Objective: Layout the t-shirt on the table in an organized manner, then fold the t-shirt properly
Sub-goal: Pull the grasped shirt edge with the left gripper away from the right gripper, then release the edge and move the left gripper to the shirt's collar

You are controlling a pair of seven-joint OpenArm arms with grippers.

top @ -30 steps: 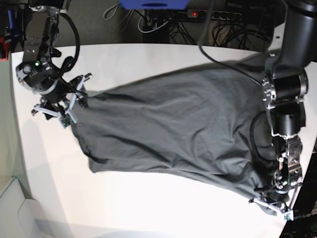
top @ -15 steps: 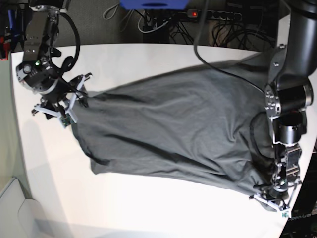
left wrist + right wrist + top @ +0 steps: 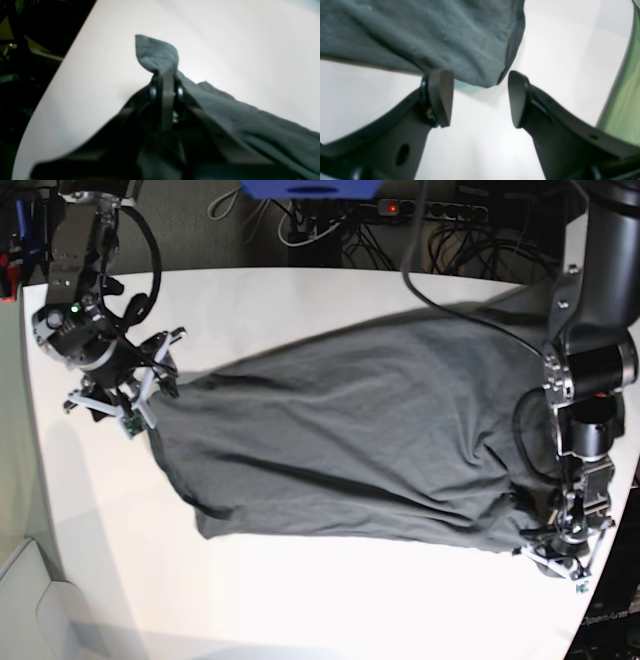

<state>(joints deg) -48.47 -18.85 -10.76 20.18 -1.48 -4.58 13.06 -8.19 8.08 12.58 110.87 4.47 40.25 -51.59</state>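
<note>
One wrinkly charcoal t-shirt (image 3: 350,440) sprawls on the smooth white table (image 3: 300,600); left claw (image 3: 167,77) pinches its corner, right claw (image 3: 480,97) gapes.

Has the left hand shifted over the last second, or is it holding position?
Yes. In the base view the left hand, shut on the t-shirt, has slid away from the table's near-right corner, dragging that cloth edge with it.
</note>
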